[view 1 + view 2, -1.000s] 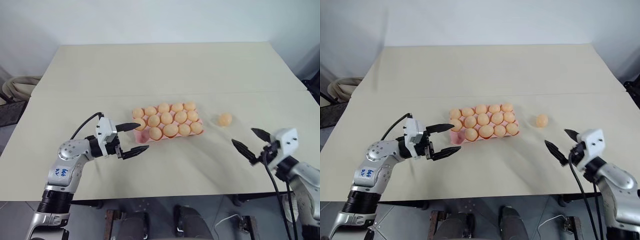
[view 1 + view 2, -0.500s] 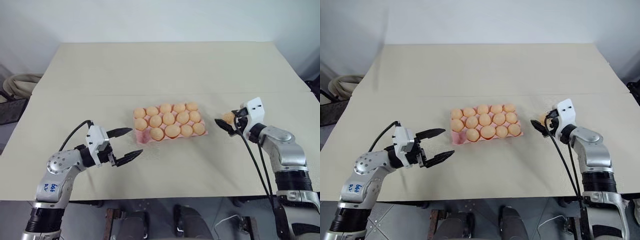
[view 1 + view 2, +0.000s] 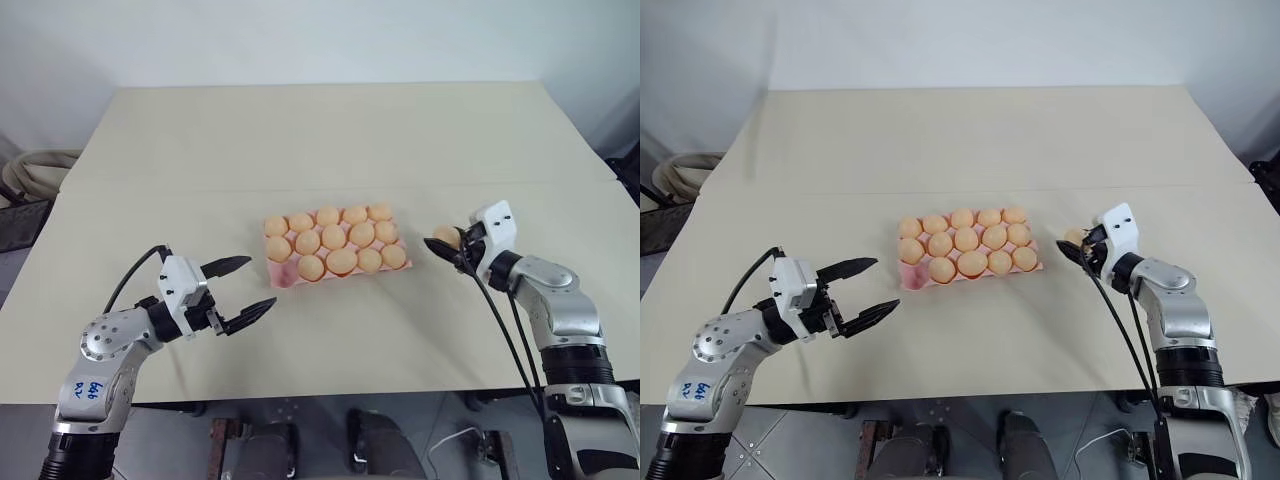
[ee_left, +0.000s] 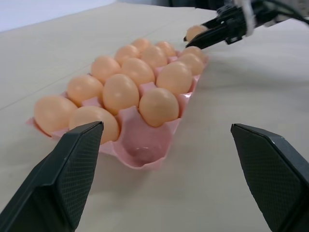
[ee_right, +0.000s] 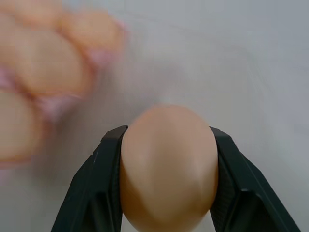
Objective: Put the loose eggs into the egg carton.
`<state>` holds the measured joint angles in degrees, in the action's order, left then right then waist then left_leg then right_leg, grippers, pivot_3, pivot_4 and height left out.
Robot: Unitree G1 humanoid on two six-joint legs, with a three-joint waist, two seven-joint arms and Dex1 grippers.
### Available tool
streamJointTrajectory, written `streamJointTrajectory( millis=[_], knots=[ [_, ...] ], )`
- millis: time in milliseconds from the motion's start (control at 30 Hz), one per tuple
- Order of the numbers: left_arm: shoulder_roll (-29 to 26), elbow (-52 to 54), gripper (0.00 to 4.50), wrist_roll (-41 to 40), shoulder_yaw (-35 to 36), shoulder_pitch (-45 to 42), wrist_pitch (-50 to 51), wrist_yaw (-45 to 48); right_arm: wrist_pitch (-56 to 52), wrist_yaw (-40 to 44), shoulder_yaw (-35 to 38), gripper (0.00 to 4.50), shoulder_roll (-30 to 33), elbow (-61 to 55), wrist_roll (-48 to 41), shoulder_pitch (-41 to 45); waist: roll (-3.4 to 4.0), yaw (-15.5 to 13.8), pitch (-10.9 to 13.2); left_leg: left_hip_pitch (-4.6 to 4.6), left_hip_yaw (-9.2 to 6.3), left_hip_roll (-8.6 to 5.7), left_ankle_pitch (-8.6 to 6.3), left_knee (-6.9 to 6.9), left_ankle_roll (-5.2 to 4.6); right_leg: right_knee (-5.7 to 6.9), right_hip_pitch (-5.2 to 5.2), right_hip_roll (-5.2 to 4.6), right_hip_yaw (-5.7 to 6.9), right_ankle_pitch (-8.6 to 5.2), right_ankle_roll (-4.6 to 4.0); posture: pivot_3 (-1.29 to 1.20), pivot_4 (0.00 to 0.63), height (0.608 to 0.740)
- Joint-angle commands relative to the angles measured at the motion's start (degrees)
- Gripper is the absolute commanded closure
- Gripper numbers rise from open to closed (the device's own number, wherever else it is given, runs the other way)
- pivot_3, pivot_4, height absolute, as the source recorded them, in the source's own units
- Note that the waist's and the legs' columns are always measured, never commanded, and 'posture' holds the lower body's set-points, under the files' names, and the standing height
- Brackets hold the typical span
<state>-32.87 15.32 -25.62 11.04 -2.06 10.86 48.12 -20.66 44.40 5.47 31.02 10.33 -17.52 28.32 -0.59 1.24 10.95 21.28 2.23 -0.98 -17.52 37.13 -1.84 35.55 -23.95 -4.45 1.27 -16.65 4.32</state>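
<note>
The egg carton is a pink tray at the table's middle. Eggs fill nearly all its cups, and the near-left corner cup is empty. One loose egg sits to the right of the tray, close above or on the table. My right gripper is shut on this egg. In the right wrist view both fingers press the egg's sides. My left gripper hovers open, apart from the tray, a little to the left of its near-left corner. Its fingers point at the tray.
The beige table is made of two tops joined by a seam running across behind the tray. A coiled grey hose lies off the table's left edge. A dark object stands beyond the far right edge.
My right arm reached forward and left to the loose egg and its fingers closed on it. My left gripper drew back and left from the tray, staying open.
</note>
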Motion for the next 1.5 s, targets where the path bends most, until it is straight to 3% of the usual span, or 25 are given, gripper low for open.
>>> streamJointTrajectory(
  millis=[33, 167, 333, 500, 700, 967, 1067, 1267, 1400, 1500],
  knots=[
    [-0.8, 1.6, 0.0, -1.7, 4.5, 2.0, -0.6, -1.2, -5.0, 3.1, -3.6, 2.75, -2.7, -12.1, -5.6, 2.2, 0.0, 0.6, 0.0, -0.01, -0.01, 0.01, -0.01, -0.01, 0.01, 0.02, 0.0, 0.0, 0.0, 0.0, 0.0, 0.0, 0.15, 0.74],
    [-1.1, 1.5, 0.0, -2.0, 7.9, 5.7, -1.3, -1.1, -12.3, 1.8, -11.6, 2.75, -9.1, -17.4, -6.5, 7.5, 0.0, 1.2, 0.0, -0.05, -0.01, 0.04, -0.01, 0.02, 0.04, 0.07, -0.01, 0.01, 0.0, -0.01, -0.02, 0.0, 0.15, 0.74],
    [-0.9, 2.3, 0.0, -2.3, 9.1, 8.9, -1.5, -1.2, -14.6, 1.8, -20.7, 2.75, -16.5, -13.1, -3.5, 13.6, -0.01, 0.4, 0.0, 0.02, -0.05, 0.03, -0.02, 0.01, 0.06, 0.05, -0.07, -0.04, 0.04, -0.03, -0.07, 0.0, 0.15, 0.74],
    [-0.5, 4.6, 0.0, -2.6, 9.5, 10.4, -0.9, -2.3, -12.3, 5.0, -28.2, 2.75, -18.3, -7.0, 1.4, 16.8, -0.05, 0.4, 0.0, 0.11, -0.07, -0.01, -0.14, 0.0, 0.01, 0.02, -0.16, -0.08, 0.09, -0.03, -0.06, 0.0, 0.15, 0.74],
    [0.1, 7.2, 0.0, -2.8, 8.6, 11.1, 0.2, -3.9, -10.5, 6.5, -29.1, 2.75, -19.6, -2.8, 3.5, 17.5, -0.06, 0.6, 0.0, 0.33, -0.03, -0.01, -0.17, -0.02, 0.28, 0.17, -0.51, -0.07, 0.19, -0.01, -0.02, 0.0, 0.15, 0.74],
    [0.2, 7.4, 0.0, -2.7, 6.4, 8.6, 1.3, -4.3, -9.5, 5.6, -24.5, 0.09, -19.6, -7.2, 1.8, 15.7, -0.06, 0.5, 0.0, 0.34, -0.03, 0.01, -0.21, 0.0, 0.19, 0.16, -0.5, -0.07, 0.25, -0.01, -0.02, 0.0, 0.15, 0.74],
    [-0.3, 6.6, 0.0, -2.5, 5.3, 7.3, 1.4, -3.5, -8.3, 6.8, -20.5, 0.04, -17.1, -12.5, -0.3, 13.6, -0.06, 0.3, 0.0, 0.36, -0.03, 0.01, -0.23, 0.0, 0.14, 0.16, -0.5, -0.07, 0.25, -0.01, -0.02, 0.0, 0.15, 0.74],
    [-1.3, 4.1, 0.0, -1.4, 3.0, 4.1, 1.1, -1.5, -4.2, 10.3, -11.5, 0.04, -6.3, -22.1, -3.4, 3.0, -0.1, 0.3, -0.1, 0.37, -0.05, 0.01, -0.28, -0.01, 0.05, 0.08, -0.45, -0.07, 0.3, -0.01, -0.02, 0.0, 0.15, 0.74],
    [-1.9, 0.0, 0.0, -0.1, 1.6, 1.4, -0.3, 0.1, 3.1, 12.2, -0.4, 0.04, 1.1, -23.1, -4.7, -9.6, -0.1, 0.1, -0.1, 0.37, -0.04, 0.02, -0.29, -0.04, 0.06, 0.04, -0.45, -0.06, 0.31, -0.01, -0.02, 0.0, 0.15, 0.74],
    [-2.6, -2.4, 0.0, 0.7, 1.1, 0.5, -1.2, 1.1, 6.7, 12.2, 4.3, 0.04, 3.3, -21.4, -5.4, -14.6, -0.1, 0.5, -0.1, 0.37, 0.03, 0.02, -0.28, -0.02, 0.04, 0.03, -0.44, -0.06, 0.3, 0.0, -0.01, 0.0, 0.15, 0.74]
  ],
)
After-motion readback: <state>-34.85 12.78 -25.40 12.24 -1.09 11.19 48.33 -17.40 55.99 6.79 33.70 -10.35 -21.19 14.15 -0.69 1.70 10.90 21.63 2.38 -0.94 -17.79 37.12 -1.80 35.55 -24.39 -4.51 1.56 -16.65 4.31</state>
